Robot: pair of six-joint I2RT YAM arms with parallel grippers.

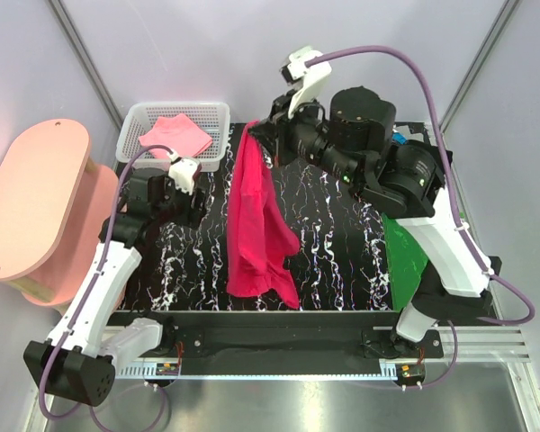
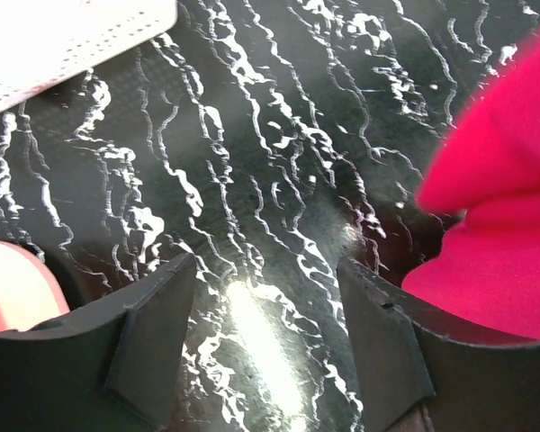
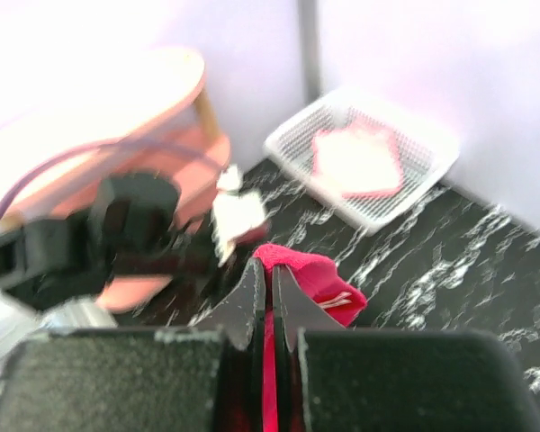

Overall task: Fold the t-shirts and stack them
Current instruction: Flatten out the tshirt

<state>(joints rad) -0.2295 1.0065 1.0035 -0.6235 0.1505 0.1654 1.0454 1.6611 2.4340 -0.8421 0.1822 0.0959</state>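
The black tabletop (image 1: 342,261) is glossy and veined with white like marble. A white plastic mesh basket (image 1: 130,135) stands at its far left corner, and a flat green mat (image 1: 403,252) lies at its right edge under the right arm (image 1: 445,247). A rounded pink stool (image 1: 36,207) stands off the left side. A soft, flat-folded pink shirt (image 1: 175,135) lies in the basket. The red t-shirt (image 1: 256,225) hangs over the middle as a long crumpled strip from the far edge toward the near one, and a sleeve bulges to its right. Bare marbled surface shows on both sides of it. The right jaws are pressed together on the shirt's top edge, with a fold of red cloth bunched at their tips. The left arm (image 1: 103,270) holds its jaws well above the tabletop, left of the shirt. They are spread apart with only the surface between them. The red cloth is just beside the inner finger, and I cannot tell whether it touches.
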